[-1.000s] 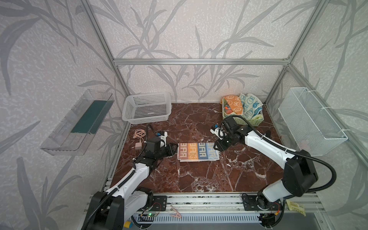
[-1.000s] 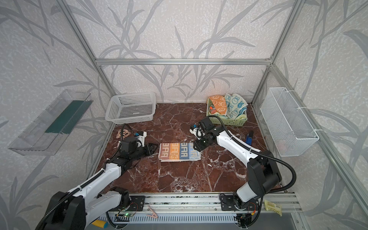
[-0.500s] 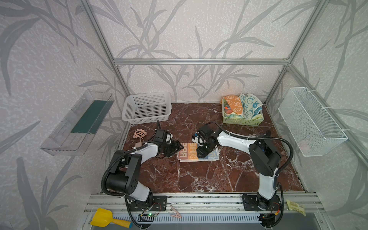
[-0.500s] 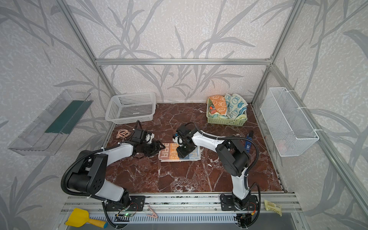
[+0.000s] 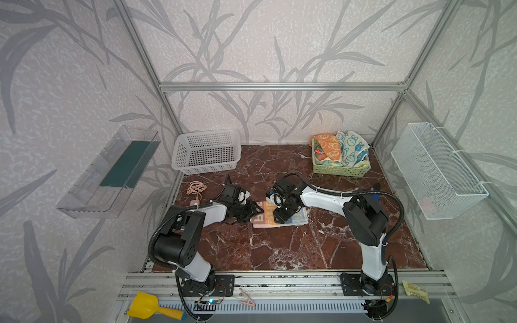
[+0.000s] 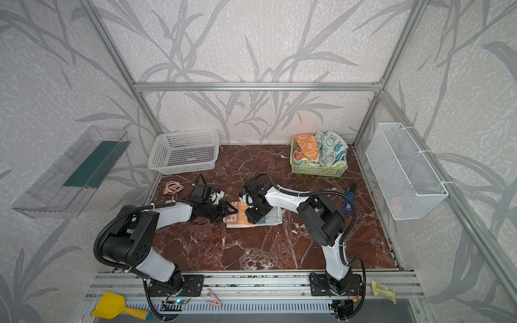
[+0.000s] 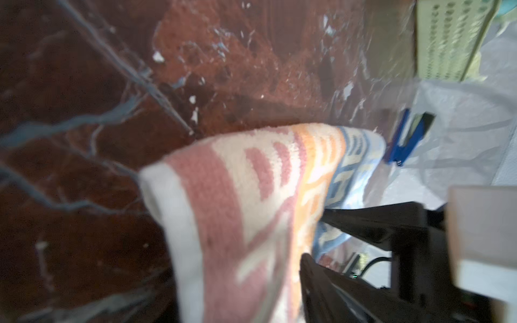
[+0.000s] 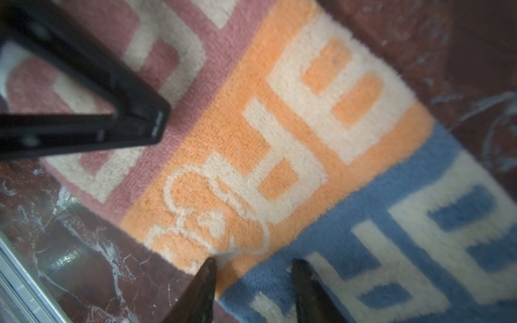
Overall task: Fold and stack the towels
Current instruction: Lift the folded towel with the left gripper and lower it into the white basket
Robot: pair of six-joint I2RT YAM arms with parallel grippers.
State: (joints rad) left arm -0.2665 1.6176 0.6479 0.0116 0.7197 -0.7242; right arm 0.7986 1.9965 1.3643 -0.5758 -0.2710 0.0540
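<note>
A lettered towel (image 5: 300,219) (image 6: 272,218) with pink, orange and blue bands lies mid-table. My left gripper (image 5: 256,211) (image 6: 230,209) is at its left end, half open and closing on the pink edge. The left wrist view shows that edge (image 7: 223,195) lifted and curled off the marble, running down between the jaws of the left gripper (image 7: 260,290). My right gripper (image 5: 280,220) (image 8: 254,263) stands open, tips pressed on the towel's near edge where orange meets blue (image 8: 251,167). An orange bunny towel (image 5: 327,145) and a white blue-bunny towel (image 5: 352,146) are bunched in the green basket (image 5: 340,169).
A white perforated basket (image 5: 207,152) stands at the back left. A coiled pinkish cable (image 5: 197,187) lies in front of it. A blue tool (image 6: 349,198) rests by the right arm. A wire basket (image 5: 436,170) hangs on the right wall.
The right gripper swung left from the towel's right end onto its middle and stayed. The left gripper reached the towel's left edge, opened, and is now closing on it.
</note>
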